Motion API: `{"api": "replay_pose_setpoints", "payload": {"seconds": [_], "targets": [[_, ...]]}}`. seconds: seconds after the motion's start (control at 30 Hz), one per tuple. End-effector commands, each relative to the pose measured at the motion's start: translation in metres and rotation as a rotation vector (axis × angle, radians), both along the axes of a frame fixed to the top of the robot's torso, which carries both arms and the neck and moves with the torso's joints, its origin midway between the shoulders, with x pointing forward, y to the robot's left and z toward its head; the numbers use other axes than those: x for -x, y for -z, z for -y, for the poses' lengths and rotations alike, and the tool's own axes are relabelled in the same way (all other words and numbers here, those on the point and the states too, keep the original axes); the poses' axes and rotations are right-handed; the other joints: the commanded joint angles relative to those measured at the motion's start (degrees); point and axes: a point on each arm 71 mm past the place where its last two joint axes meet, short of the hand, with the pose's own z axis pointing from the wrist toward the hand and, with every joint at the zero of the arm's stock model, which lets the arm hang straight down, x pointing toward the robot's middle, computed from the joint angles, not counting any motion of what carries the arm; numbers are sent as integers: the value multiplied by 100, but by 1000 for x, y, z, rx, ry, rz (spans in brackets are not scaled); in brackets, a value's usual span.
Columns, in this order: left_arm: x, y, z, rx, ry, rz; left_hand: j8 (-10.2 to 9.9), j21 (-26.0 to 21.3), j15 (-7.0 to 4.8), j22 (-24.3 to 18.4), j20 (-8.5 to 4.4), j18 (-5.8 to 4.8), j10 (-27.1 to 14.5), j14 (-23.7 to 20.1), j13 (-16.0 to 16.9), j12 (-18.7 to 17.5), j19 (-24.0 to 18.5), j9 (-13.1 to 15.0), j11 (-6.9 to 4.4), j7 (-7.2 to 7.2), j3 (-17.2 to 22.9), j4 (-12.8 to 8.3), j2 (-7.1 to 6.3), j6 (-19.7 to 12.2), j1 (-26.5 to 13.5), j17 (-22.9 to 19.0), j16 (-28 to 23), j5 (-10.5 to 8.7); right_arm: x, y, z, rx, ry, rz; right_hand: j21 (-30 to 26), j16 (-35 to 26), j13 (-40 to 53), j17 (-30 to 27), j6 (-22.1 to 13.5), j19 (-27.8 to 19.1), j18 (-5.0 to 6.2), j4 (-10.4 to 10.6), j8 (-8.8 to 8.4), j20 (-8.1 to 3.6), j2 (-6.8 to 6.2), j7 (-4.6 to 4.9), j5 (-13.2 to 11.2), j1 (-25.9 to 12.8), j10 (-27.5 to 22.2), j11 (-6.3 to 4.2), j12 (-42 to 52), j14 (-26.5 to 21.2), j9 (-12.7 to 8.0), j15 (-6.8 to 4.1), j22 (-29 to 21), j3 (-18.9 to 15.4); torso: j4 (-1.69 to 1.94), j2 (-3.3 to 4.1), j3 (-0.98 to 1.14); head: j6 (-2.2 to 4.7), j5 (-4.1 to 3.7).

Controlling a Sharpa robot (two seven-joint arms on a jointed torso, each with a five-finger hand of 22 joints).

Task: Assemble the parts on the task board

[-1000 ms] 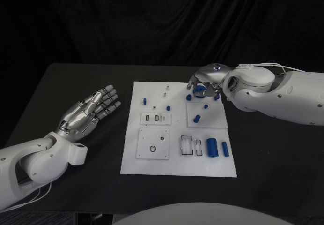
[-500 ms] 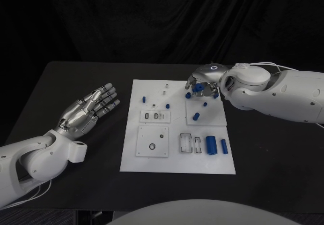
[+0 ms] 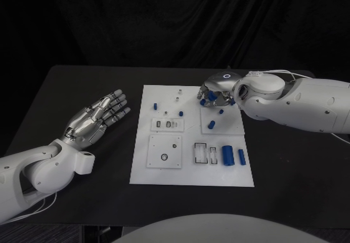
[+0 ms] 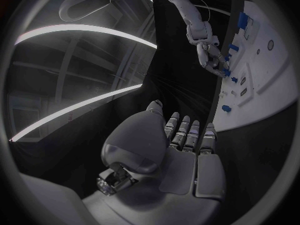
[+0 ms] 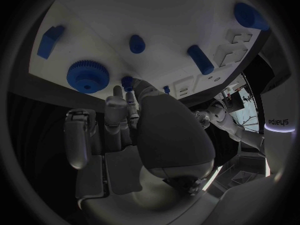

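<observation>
The white task board [image 3: 146, 167] lies mid-table, also seen in the left wrist view as the board [image 4: 275, 80]. My right hand [image 3: 216, 95] hovers low over its far right corner. In the right wrist view its thumb and a finger close round a small blue peg [image 5: 127, 82], beside a blue gear [image 5: 87, 76] lying on the board. Blue parts [image 3: 204, 102] peek out round the fingers. My left hand [image 3: 98, 119] hangs open and tilted, well above the table, left of the board, holding nothing.
More blue parts sit on the board: a peg [image 3: 155, 107] at the far left, a peg [image 3: 212, 125] in the middle, two cylinders [image 3: 227, 155] near the right edge. White recessed plates [image 3: 165, 153] and slots [image 3: 206, 154] occupy the near half.
The view has shifted slightly. My right hand has edged left and a little nearer over the board's far right corner. The left hand has stayed put.
</observation>
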Motion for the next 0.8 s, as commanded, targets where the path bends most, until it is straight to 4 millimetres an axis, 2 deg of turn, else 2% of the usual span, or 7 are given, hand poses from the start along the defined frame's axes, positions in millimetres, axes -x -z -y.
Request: {"api": "replay_pose_setpoints", "payload": {"seconds": [0.03, 0.13, 0.27, 0.57, 0.63, 0.8], "targets": [[0, -11, -3, 106, -29, 117, -1, 29, 53, 4, 50, 45, 14, 1, 3, 41, 20, 8, 53, 48, 45, -14, 4, 10, 4, 0, 30, 37, -1, 2, -1, -6, -9, -2, 34, 31, 10, 3, 81, 318, -104, -28, -5, 18, 3, -28, 28, -20, 60, -4, 30, 7, 26, 24, 1051, 77, -1, -6, -1, -13, 9], [0, -11, -3, 105, -27, 114, 6, 39, 86, 8, 76, 39, 23, 35, 5, 58, 34, 11, 64, 56, 110, -54, -7, 34, 58, 7, 58, 104, -2, 5, -2, -6, -12, -4, 29, 37, 18, 28, 219, 311, -102, -65, 53, 26, 18, -59, 137, 11, 105, -9, 37, -3, 82, 32, 1046, 166, -1, -7, -1, -18, 8], [-1, -9, -3, 102, -23, 108, 10, 43, 106, 9, 88, 33, 29, 52, 6, 65, 40, 14, 63, 62, 130, -67, -16, 49, 75, 9, 72, 130, -3, 7, -5, -8, -19, -4, 28, 44, 39, 52, 412, 310, -102, -105, 140, 36, 44, -45, 137, 20, 194, -30, 71, -8, 164, 39, 1049, 250, 3, -11, 0, -31, 3], [-2, -7, -3, 99, -17, 101, 11, 45, 122, 9, 100, 27, 28, 53, 5, 62, 43, 14, 76, 72, 160, -89, -21, 51, 101, 6, 80, 174, -5, 8, -6, -22, -22, 15, 26, 46, 91, 92, 793, 308, -101, -360, 331, 21, 162, 63, 229, 215, 487, -122, 170, -14, 381, 16, 1056, 486, -5, -21, -5, -45, 28], [-2, -7, -4, 100, -16, 100, 10, 49, 129, 10, 105, 25, 31, 54, 6, 68, 48, 13, 83, 79, 170, -129, -60, 51, 128, 3, 87, 194, -5, 7, -6, -29, -24, 24, 27, 51, 104, 114, 845, 310, -102, -453, 361, 6, 175, 106, 260, 288, 568, -147, 192, -11, 434, -4, 1061, 545, -4, -21, -4, -35, 37], [-2, -6, -5, 98, -15, 96, 11, 52, 133, 11, 109, 25, 35, 58, 7, 70, 54, 14, 82, 83, 168, -164, -99, 55, 145, 1, 94, 197, -6, 4, -5, -53, -32, 55, 24, 50, 129, 142, 964, 308, -101, -535, 442, -26, 187, 173, 199, 275, 721, -194, 224, -5, 562, -37, 1064, 579, 1, -19, -8, -12, 46]]}}
